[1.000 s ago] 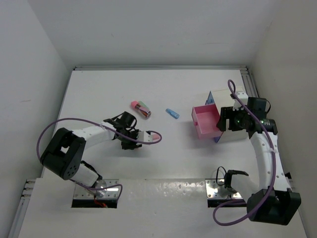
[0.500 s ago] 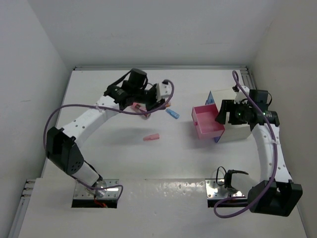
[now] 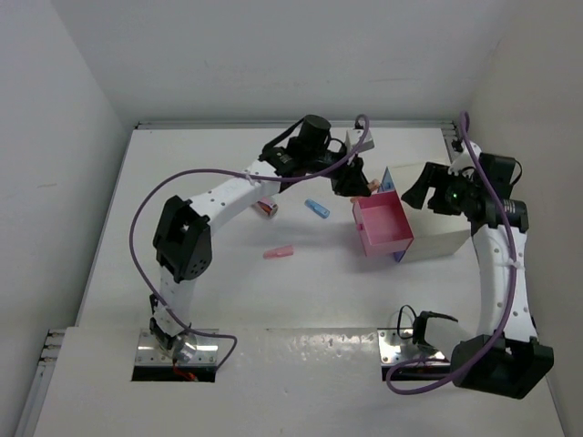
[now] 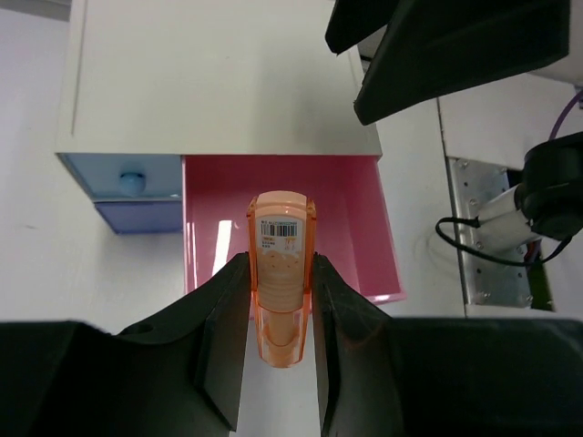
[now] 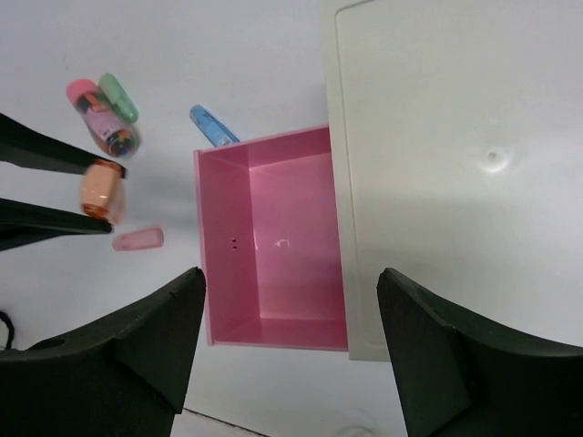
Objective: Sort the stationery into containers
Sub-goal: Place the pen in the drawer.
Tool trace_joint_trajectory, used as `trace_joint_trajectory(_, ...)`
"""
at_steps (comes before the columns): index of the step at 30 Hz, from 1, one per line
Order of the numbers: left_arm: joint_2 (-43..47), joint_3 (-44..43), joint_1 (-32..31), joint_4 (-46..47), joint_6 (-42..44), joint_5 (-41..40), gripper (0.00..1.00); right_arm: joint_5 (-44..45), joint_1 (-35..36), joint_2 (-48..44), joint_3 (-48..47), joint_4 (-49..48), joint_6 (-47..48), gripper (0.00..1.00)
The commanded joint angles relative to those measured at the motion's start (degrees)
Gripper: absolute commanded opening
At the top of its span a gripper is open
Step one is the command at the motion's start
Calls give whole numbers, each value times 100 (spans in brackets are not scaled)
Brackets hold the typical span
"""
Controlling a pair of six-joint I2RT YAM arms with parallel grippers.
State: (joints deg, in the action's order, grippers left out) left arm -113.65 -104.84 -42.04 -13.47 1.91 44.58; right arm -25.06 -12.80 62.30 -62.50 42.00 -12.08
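**Orange piece clamped at the pink drawer's rim**

Nearest us, one pale pink piece [image 3: 280,251] lies alone on the worktop [image 3: 164,164], its long axis running left to right. A little further back sits one blue piece [image 3: 316,208], lying on a slant from far-left to near-right, clear of the pink one.

Off to the left, one pink-red cylinder [image 5: 98,114] lies on much the same slant. One mint green piece [image 5: 120,98] is tucked against its side, and the left arm [image 3: 228,196] crosses above the pair in the overhead view.

Over on the right, one pink drawer [image 5: 273,182] stands pulled out leftward from the white cabinet [image 4: 219,73]. One blue drawer [image 4: 100,177], knob [image 4: 134,177] showing, sits shut on the far side of it.

And here is the left pincer [image 4: 281,273], fingers closed tight on the sides of the one orange piece [image 4: 281,228]. The piece lies across the fingers, sticking out on both sides of them. It is right at the drawer's left rim; whether over it or just outside, I cannot tell.

The right pincer [image 5: 290,278] hangs above drawer and cabinet, fingers spread wide, gripping nothing.
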Motion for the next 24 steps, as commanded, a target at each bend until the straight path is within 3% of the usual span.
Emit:
trace_joint_trajectory(1,-105,-397,-93,644,-665,315,3,-236,-74,-280,-78,-447,-418,75)
trace_joint_trajectory(17,-984,-801,-647,1198,-1088,192,4,-254,-118,-122,-87,-447,-401,75)
trace_joint_trajectory(24,-1125,-828,-621,1154,-1061,192,12,-263,-118,-43,-69,-368,-269,75)
